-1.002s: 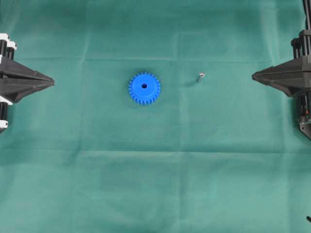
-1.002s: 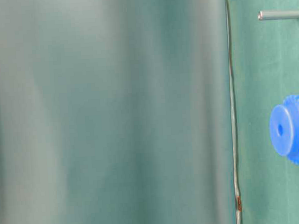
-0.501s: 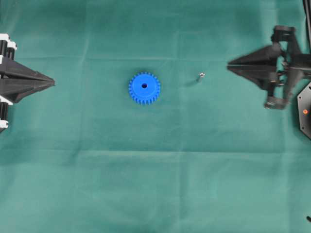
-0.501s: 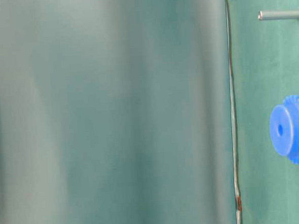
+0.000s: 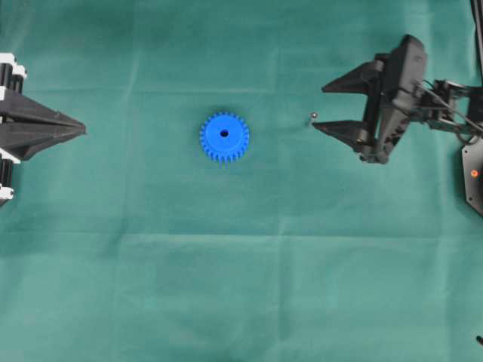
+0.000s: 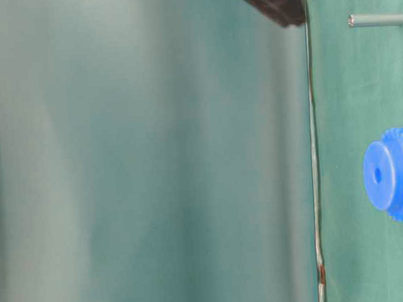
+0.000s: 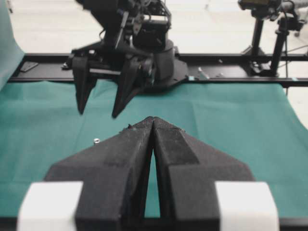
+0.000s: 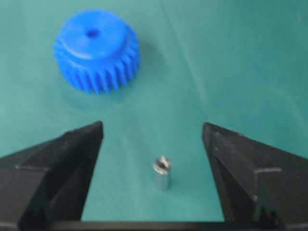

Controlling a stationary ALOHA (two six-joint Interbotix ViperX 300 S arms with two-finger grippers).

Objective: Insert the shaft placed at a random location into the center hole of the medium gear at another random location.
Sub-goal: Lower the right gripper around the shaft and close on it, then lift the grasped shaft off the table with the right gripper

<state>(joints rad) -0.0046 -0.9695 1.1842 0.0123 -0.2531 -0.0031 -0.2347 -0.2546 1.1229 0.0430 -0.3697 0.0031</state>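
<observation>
Two black fingers (image 8: 62,163) of the right gripper (image 8: 151,144) stand wide apart in the right wrist view, and the shaft (image 8: 162,173) stands upright on the green cloth (image 8: 231,72) between them, touching neither. Beyond it, well apart, lies the medium gear (image 8: 96,50), flat, its center hole (image 8: 92,33) facing up and empty. From overhead the right gripper (image 5: 321,107) hangs just beside the shaft (image 5: 312,117), with the gear (image 5: 224,137) near the middle of the cloth. Farthest off, at the other edge, the left gripper (image 5: 81,130) has its jaws pressed together on nothing.
</observation>
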